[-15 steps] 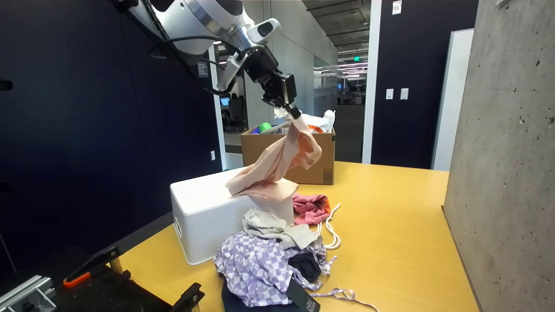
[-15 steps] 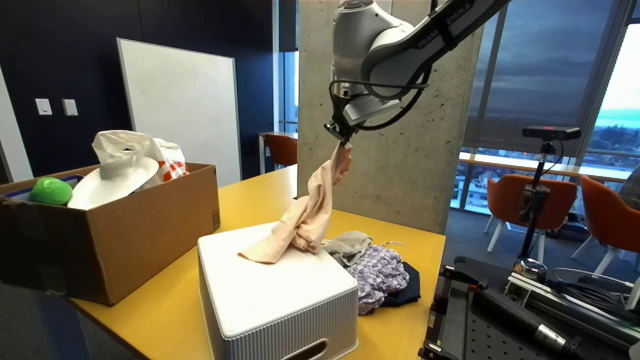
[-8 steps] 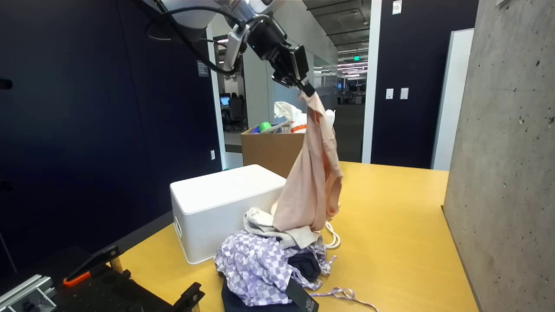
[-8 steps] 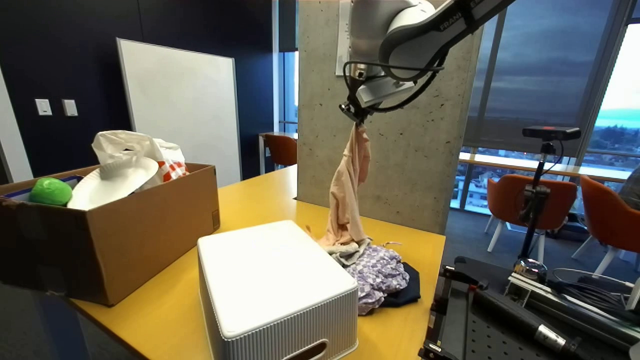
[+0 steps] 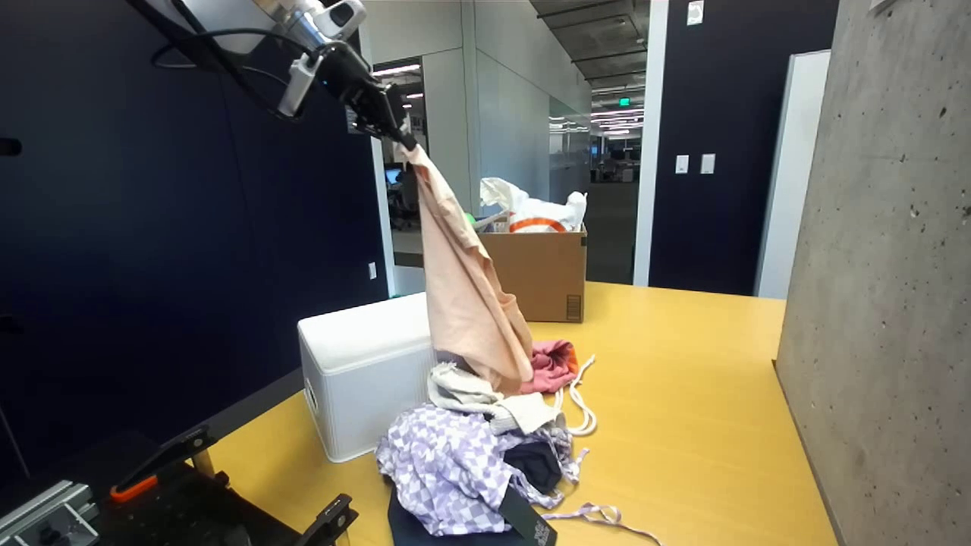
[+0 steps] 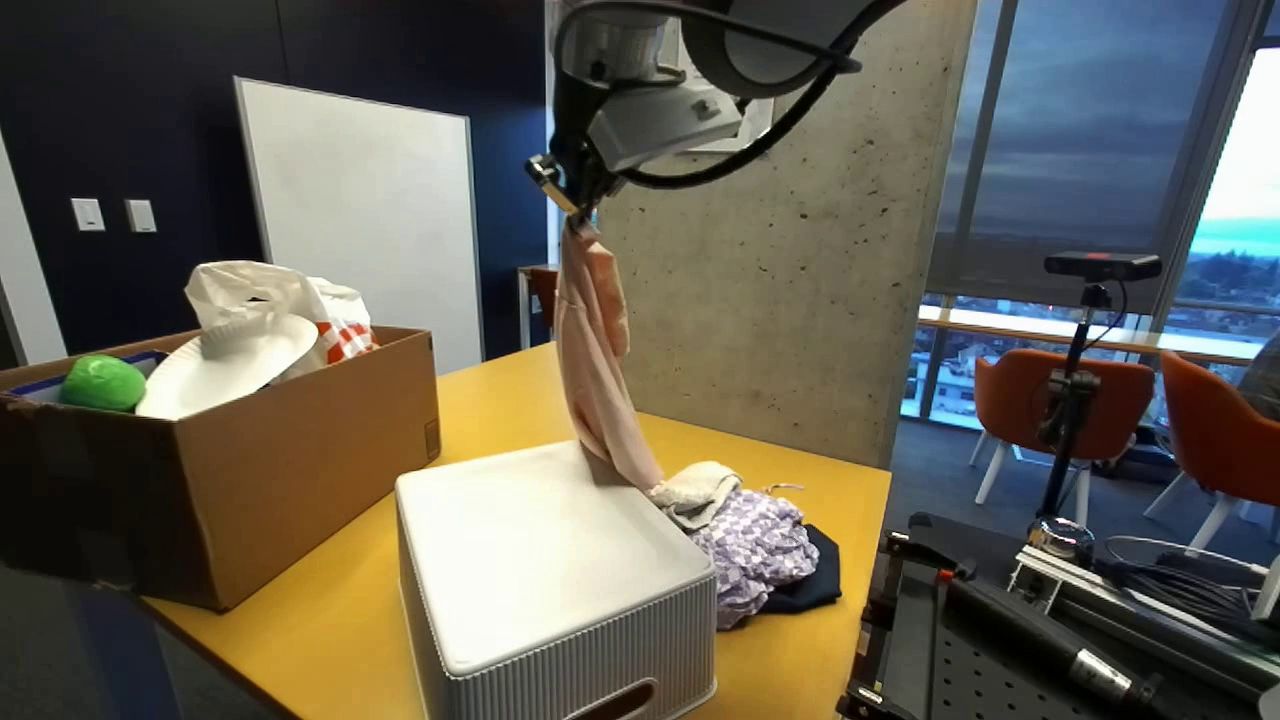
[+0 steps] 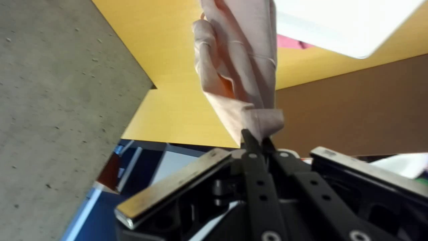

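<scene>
Over yellow table (image 5: pixel 667 379), peach cloth (image 5: pixel 464 288), long axis slanting steeply down, top pinched in pincer (image 7: pixel 257 138)

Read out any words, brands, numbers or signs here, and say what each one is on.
No text is legible; these are too small, blurred or hidden:
Pale print on the black tag
Printed mark on the cardboard box
Green overhead sign in the background
White sheet on the concrete pillar, mostly hidden

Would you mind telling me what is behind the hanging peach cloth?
In an exterior view, the white box, cardboard box and rose-pink cloth show partly behind the peach cloth; whatever it covers there cannot be seen.
</scene>
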Tool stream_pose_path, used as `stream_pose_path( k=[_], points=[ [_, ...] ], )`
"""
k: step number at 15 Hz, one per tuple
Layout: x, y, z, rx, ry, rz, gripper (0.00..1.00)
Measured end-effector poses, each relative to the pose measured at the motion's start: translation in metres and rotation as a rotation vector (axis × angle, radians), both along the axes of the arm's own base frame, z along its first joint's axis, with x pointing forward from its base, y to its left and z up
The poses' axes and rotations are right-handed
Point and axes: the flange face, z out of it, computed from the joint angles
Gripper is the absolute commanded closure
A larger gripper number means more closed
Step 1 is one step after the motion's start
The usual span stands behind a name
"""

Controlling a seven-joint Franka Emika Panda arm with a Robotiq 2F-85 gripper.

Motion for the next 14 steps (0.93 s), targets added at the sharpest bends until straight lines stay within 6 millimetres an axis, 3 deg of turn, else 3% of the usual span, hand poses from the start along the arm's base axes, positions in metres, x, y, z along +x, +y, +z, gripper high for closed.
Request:
stream_pose_path(
  k=[1, 3, 6, 10, 13, 14],
  points=[
    [-0.004, 0.03, 0.001, 0.004, -0.001, 0.054, 0.99],
    [-0.011, 0.079, -0.004, 0.008, 0.008, 0.148, 0.71],
    [-0.01, 0.111, -0.025, 0.01, 0.033, 0.24, 0.49],
    [0.008, 0.099, -0.056, 0.028, 0.066, 0.28, 0.21],
    [0.02, 0.072, -0.073, 0.058, 0.12, 0.265, 0.0],
    [0.023, 0.062, -0.077, 0.069, 0.143, 0.256, 0.0]
  ],
)
